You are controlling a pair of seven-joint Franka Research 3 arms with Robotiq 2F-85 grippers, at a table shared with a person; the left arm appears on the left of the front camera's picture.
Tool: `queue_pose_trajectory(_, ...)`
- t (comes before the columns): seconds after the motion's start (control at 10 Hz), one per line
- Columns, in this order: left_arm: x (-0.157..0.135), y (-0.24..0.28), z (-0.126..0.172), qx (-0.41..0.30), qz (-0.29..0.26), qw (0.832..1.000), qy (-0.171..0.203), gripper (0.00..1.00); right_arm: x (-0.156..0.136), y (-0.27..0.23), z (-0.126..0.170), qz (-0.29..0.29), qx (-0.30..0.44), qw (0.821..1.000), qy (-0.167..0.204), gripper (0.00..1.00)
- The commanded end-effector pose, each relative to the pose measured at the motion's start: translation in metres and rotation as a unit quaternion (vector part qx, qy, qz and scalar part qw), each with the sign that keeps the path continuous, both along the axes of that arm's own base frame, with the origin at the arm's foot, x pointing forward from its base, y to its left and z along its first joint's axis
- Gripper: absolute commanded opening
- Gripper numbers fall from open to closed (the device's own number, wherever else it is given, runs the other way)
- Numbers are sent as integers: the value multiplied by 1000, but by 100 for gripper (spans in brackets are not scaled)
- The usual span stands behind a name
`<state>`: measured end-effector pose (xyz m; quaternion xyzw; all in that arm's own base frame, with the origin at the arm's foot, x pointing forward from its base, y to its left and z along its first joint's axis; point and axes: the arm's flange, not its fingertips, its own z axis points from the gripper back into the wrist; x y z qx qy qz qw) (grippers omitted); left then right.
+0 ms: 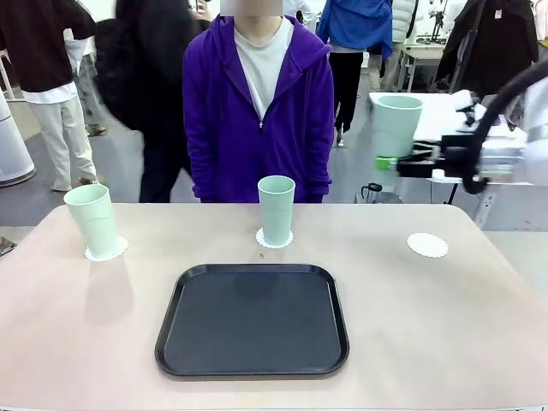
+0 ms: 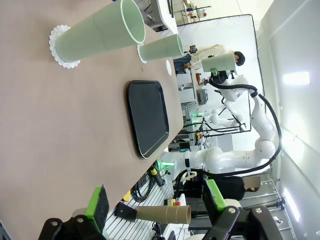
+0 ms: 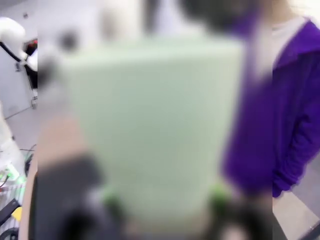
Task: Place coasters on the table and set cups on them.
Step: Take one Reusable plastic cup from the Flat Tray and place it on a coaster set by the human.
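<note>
The right gripper [image 1: 387, 163] pinches the third cup [image 1: 397, 124] near its base, up in the air beyond the far right corner of the tray [image 1: 252, 318]. The cup's long axis stands upright, mouth up. Its target, the bare coaster [image 1: 427, 245], lies on the table [image 1: 445, 325] to the right of the tray's far edge, below the held cup and a little to its right, well apart from it. So the coming move, by this reading, is a short shift to the right and a straight drop, keeping the cup vertical so that its base lands inside the lacy rim.

The right wrist view gives a blurred pale green cup wall between two green pads [image 3: 218, 192] (too soft to read more).

The right arm is plainly the nearer one. The left gripper [image 2: 155, 204] hangs spread wide and holds nothing, off the tray's left side.

The other two cups are done: the left cup [image 1: 93, 220] stands on its coaster [image 1: 107, 250] far left of the tray, the middle cup [image 1: 276, 209] on its coaster [image 1: 274, 239] just beyond the tray's far edge. All cups look empty, and the tray holds nothing.
</note>
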<state>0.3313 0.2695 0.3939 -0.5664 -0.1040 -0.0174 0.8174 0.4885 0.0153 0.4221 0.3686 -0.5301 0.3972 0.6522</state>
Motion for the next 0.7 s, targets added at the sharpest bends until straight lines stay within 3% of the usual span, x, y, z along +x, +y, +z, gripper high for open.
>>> queue_pose_trajectory(0.0,-1,1,1,0,0,1000,-4,100,-6,-34,-8,-20,16,1000,-12,81)
queue_pose_trajectory(0.6,-1,1,1,0,0,1000,-4,100,-7,-101,-22,-96,-22,995,-2,81)
